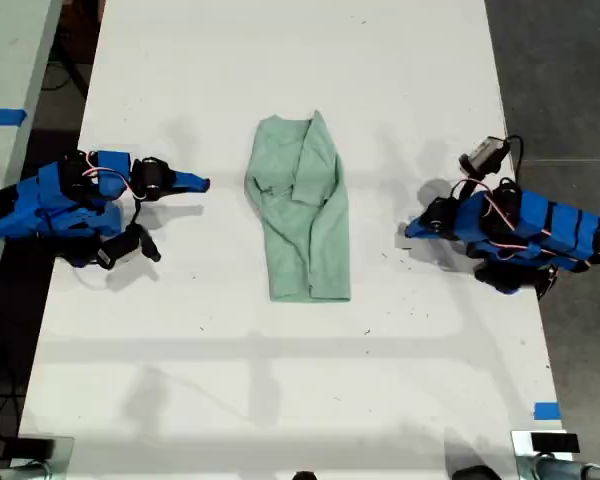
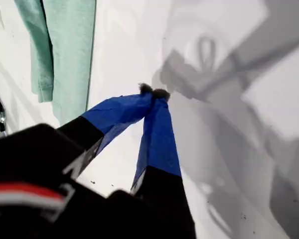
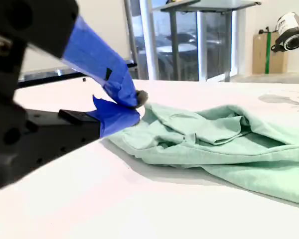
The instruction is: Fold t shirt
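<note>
1. Mint-green cloth of the t shirt lies mid-desk as a narrow strip running up-down in the exterior view, roughly halfway btwn the two arms
2. Progress, judged from how it lies: sides & sleeves look already folded inward, so the lengthwise folds seem done. Upper end is rumpled, w/ a sleeve lying diagonally across it. Likely left: smooth that end, then fold the strip across itself
3. My first pincer is pinched closed, tips touching, nothing btwn them. It sits over bare desk at the exterior view's right, apart from the shirt's edge
4. My second pincer is also closed at the tips & empty, low over the desk at the exterior view's left. It points at the bunched upper part of the shirt, near but not touching per the exterior view
5. Edges & room: shirt is well clear of every desk edge. Bare surface on all sides, most of it above & below the shirt in the exterior view, so there's room for a crosswise fold. Arm bases sit close to the desk's side edges, so I'd judge outward swing is tighter there
</note>
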{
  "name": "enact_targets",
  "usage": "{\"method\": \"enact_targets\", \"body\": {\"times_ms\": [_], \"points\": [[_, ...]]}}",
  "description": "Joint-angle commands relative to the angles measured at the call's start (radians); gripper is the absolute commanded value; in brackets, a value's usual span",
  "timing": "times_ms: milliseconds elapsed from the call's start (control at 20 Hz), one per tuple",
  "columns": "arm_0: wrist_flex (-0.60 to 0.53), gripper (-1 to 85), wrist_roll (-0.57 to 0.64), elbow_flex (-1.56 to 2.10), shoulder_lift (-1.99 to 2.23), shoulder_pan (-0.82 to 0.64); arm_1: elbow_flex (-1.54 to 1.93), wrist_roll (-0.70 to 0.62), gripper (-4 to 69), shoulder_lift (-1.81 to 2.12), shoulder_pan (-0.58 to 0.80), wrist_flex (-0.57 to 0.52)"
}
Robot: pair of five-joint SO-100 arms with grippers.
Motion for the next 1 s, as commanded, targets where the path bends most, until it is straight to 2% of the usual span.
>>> {"method": "enact_targets", "body": {"times_ms": [0,950], "points": [[0.015,-0.2,-0.015,0.009,0.012,-0.006,0.038,0.002,-0.4,0.012,0.005,0.008],[0.028,-0.2,-0.02,0.009,0.012,-0.018,0.038,0.002,-0.4,0.012,0.002,0.008]]}}
